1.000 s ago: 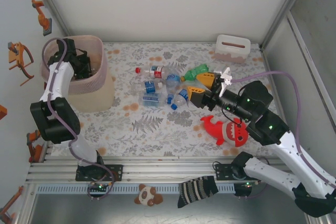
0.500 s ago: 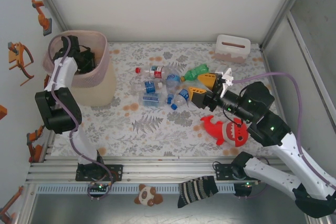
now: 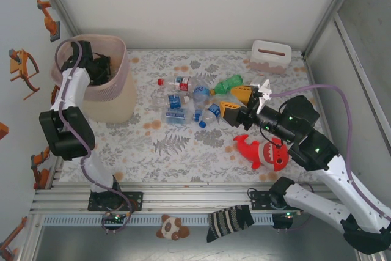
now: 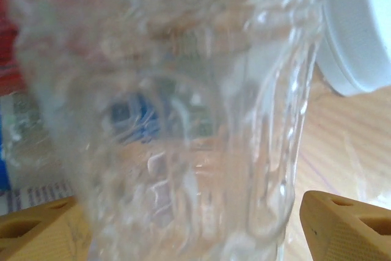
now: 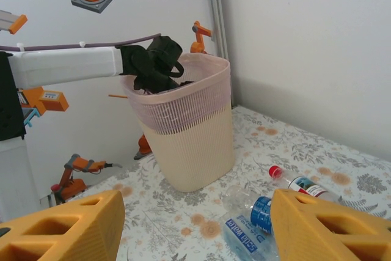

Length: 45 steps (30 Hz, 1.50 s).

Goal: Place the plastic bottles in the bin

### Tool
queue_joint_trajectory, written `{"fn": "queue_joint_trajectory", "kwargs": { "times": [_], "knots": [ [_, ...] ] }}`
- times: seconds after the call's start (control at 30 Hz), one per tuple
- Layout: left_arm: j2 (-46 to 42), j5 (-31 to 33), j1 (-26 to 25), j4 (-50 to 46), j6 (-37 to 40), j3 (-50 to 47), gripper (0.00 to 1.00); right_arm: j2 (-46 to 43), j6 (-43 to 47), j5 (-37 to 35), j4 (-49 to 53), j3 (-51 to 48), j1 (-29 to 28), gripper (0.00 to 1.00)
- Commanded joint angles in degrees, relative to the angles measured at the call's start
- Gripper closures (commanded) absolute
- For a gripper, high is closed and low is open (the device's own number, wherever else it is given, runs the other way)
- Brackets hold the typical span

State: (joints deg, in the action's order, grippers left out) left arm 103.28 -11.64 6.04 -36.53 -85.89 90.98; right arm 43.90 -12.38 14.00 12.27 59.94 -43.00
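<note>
Reaches the left gripper (image 3: 96, 70) down into the bin (image 3: 120, 59), at the far left of the table, with the jaws spread wide. Frames a clear crumpled bottle (image 4: 183, 120) between the tan fingers (image 4: 345, 227) in the left wrist view, yet leaves a plain gap beside the right-hand one, so no squeeze on it; cannot tell about contact on the other side. Shows a white round cap (image 4: 360, 35) just past that bottle. Hovers the right gripper (image 3: 237, 100) by the right side of the bottle pile, jaws parted wide and released, with nothing between them and nothing touched. Leaves the other plastic bottles (image 3: 183, 99) lying in a loose pile mid-table, well apart from the bin: among them a green bottle (image 3: 229, 82), a red-capped bottle (image 3: 176, 82) and a blue-labelled bottle (image 3: 176, 116). Spreads a grey floral cloth (image 3: 183, 151) over the table, with a red shark plush (image 3: 264, 153) near the right arm and a small white slotted box (image 3: 270, 56) at the far right. Closes in with plain white walls, robot-arm stickers (image 3: 24, 68) on the left one; sets a striped sock (image 3: 229, 221) and a small panda toy (image 3: 172, 227) on the ledge in front of the bases.
</note>
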Motion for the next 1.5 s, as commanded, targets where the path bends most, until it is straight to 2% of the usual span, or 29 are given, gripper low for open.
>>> {"fn": "queue_joint_trajectory", "kwargs": {
  "times": [0.0,0.13,0.6,0.77,0.9,1.1,1.37,1.47],
  "knots": [
    [-4.08,-0.75,0.54,-2.31,1.31,-0.73,0.13,-0.36,-0.36,-0.6,-0.64,0.35,-0.24,0.36],
    [-7.37,-0.84,1.13,-2.93,2.19,-0.93,0.09,0.04,-0.5,-0.99,-0.67,0.35,-0.24,0.36],
    [-19.15,-2.59,2.31,-5.77,5.27,-2.16,0.08,3.66,-2.0,-3.18,1.06,1.13,-0.24,0.36],
    [-22.01,-4.55,2.4,-5.53,6.9,-3.12,0.09,5.87,-4.28,-8.68,5.3,2.87,-0.22,0.38],
    [-24.63,-6.21,2.34,-2.64,9.95,-4.33,0.1,8.98,-8.98,-16.55,10.9,4.7,-0.24,0.38],
    [-29.48,-9.05,2.39,6.88,18.01,-8.28,0.12,14.31,-22.4,-24.81,16.56,5.38,-0.22,0.39],
    [-33.57,-16.71,2.39,15.99,26.25,-12.28,0.15,23.09,-37.19,-26.85,21.19,4.96,-0.24,0.42],
    [-35.06,-19.14,2.44,17.11,29.14,-13.45,0.15,25.96,-40.46,-25.5,19.44,3.44,-0.33,0.42]
  ]
}}
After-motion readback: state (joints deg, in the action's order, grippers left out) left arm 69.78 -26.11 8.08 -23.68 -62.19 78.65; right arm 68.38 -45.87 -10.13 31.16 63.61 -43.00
